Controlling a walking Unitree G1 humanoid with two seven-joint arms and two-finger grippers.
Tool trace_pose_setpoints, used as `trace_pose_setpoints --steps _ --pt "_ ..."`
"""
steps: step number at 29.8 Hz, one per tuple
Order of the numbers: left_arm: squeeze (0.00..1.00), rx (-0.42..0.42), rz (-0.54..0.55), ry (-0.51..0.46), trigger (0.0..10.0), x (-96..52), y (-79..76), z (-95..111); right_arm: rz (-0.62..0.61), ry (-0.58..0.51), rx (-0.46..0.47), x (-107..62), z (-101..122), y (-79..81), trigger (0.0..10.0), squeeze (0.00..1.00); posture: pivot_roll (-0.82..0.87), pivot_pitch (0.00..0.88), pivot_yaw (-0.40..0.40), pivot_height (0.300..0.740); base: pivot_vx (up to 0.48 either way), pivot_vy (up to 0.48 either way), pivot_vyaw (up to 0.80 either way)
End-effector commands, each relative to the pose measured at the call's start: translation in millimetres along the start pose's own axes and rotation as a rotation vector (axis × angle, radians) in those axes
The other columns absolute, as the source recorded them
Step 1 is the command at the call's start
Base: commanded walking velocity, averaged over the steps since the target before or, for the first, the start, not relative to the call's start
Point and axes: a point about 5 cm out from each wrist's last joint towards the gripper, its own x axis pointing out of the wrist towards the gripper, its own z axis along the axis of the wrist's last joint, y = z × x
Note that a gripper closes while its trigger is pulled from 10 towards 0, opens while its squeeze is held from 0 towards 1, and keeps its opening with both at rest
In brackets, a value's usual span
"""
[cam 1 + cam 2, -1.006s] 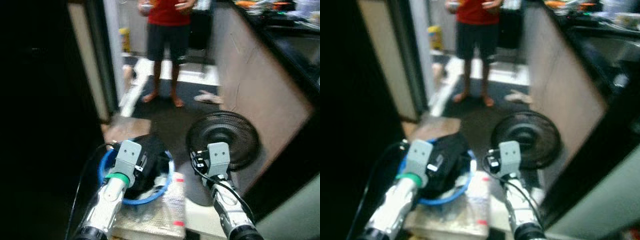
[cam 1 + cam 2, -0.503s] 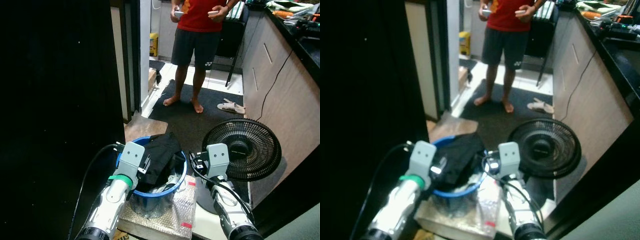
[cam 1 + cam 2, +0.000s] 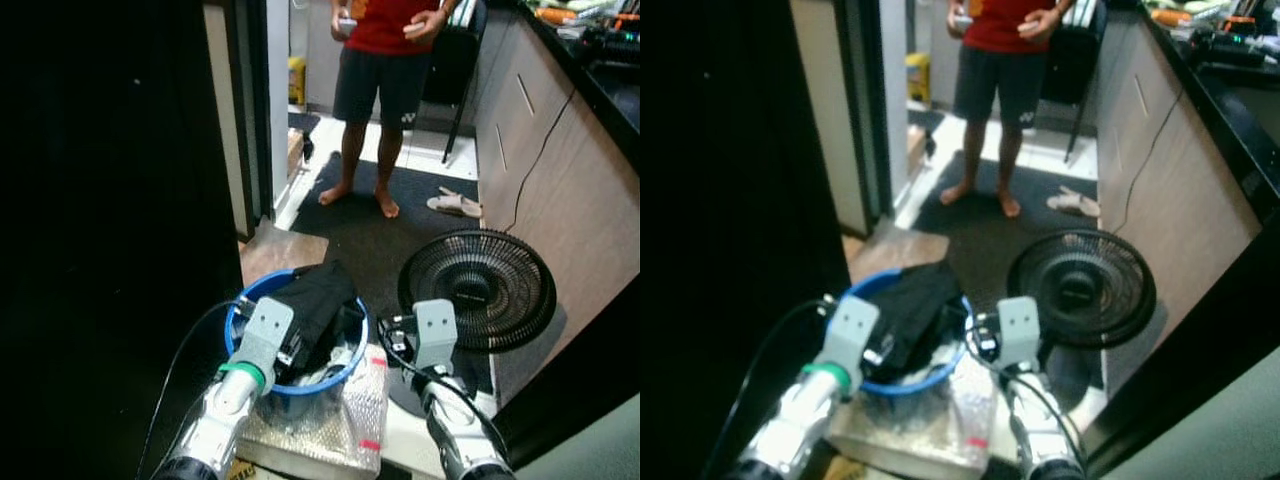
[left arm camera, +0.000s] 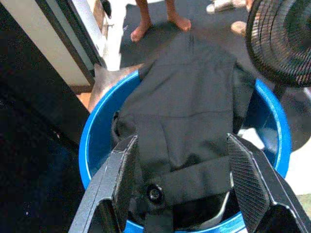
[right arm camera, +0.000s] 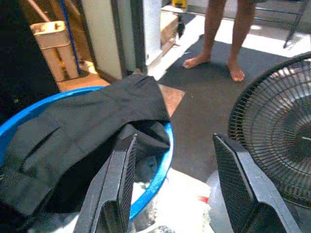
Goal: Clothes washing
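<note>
Left wrist view: left gripper (image 4: pixel 182 187) spread wide, empty, directly above the dark garment (image 4: pixel 189 111) heaped in the blue basin (image 4: pixel 99 128). Long axis running away from the fingers. Right gripper (image 5: pixel 170 187) also spread, off past the rim toward the fan (image 3: pixel 478 290). Left closer.

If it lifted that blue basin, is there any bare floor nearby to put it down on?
The dark mat lies bare between the basin, the fan and the person's feet; the brown board by the doorway is also bare. Around the basin it is crowded: black clothes, the fan, and both end effectors, left and right.
</note>
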Motion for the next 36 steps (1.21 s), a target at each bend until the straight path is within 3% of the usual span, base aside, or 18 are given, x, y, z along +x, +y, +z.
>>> trace_pose_setpoints --steps 1,4,6,7,10,17,18,23,25,26,28,29,34,36 --pt "0.0 0.021 -0.005 0.025 10.0 -1.9 -1.7 -7 0.011 0.017 -0.001 -2.8 -5 4.7 10.0 0.0 0.0 0.154 0.023 0.74 0.0 0.0 0.0" --pt "0.0 0.043 -0.011 0.027 10.0 0.1 0.5 -5 0.02 0.007 -0.003 -0.5 -2 7.9 10.0 0.0 0.0 0.164 0.023 0.74 0.0 0.0 0.0" --pt "0.0 0.081 -0.024 0.028 10.0 2.3 1.4 -3 0.03 0.001 -0.005 2.3 0 11.2 10.0 0.0 0.01 0.208 0.022 0.74 0.0 0.0 0.0" --pt "0.0 0.111 -0.052 0.031 10.0 6.8 -0.1 2 0.046 -0.004 -0.012 7.4 5 15.4 10.0 0.0 0.03 0.282 0.024 0.74 0.0 0.0 0.0" --pt "0.0 0.141 -0.098 0.043 10.0 15.2 -4.3 10 0.07 -0.009 -0.034 15.5 12 20.2 10.0 0.0 0.03 0.317 0.027 0.74 0.0 0.0 0.0" --pt "0.0 0.154 -0.148 0.06 10.0 25.0 -13.2 19 0.051 -0.013 -0.061 21.2 19 10.8 10.0 0.0 0.03 0.353 0.026 0.74 0.0 0.0 0.0" --pt "0.0 0.147 -0.119 0.062 10.0 32.1 -9.5 28 0.026 -0.019 -0.076 24.4 24 1.8 10.0 0.0 0.03 0.365 0.027 0.74 0.0 0.0 0.0" --pt "0.0 0.132 -0.037 0.055 10.0 36.6 8.9 37 0.013 -0.035 -0.097 30.1 33 -3.6 10.0 0.0 0.04 0.381 0.035 0.74 0.0 0.0 0.0" --pt "0.0 0.132 -0.037 0.055 10.0 36.6 8.9 37 0.013 -0.035 -0.097 30.1 33 -3.6 10.0 0.0 0.04 0.381 0.035 0.74 0.0 0.0 0.0" --pt "0.0 0.122 0.001 0.055 10.0 34.6 20.6 36 0.031 -0.041 -0.106 35.4 39 -0.7 10.0 0.0 0.06 0.402 0.03 0.74 0.0 0.0 0.0" --pt "0.0 0.122 0.001 0.055 10.0 34.6 20.6 36 0.031 -0.041 -0.106 35.4 39 -0.7 10.0 0.0 0.06 0.402 0.03 0.74 0.0 0.0 0.0" --pt "0.0 0.109 0.041 0.059 10.0 29.6 33.9 30 0.072 -0.037 -0.113 43.2 47 7.1 10.0 0.0 0.08 0.415 0.017 0.74 0.0 0.0 0.0" --pt "0.0 0.108 0.047 0.068 10.0 25.8 39.5 25 0.105 -0.022 -0.118 48.5 50 15.4 10.0 0.0 0.1 0.424 0.006 0.74 0.0 0.0 0.0" --pt "0.0 0.133 0.007 0.128 10.0 22.4 38.0 14 0.118 -0.006 -0.127 52.5 53 21.3 10.0 0.0 0.11 0.427 -0.001 0.74 0.0 0.0 0.0"
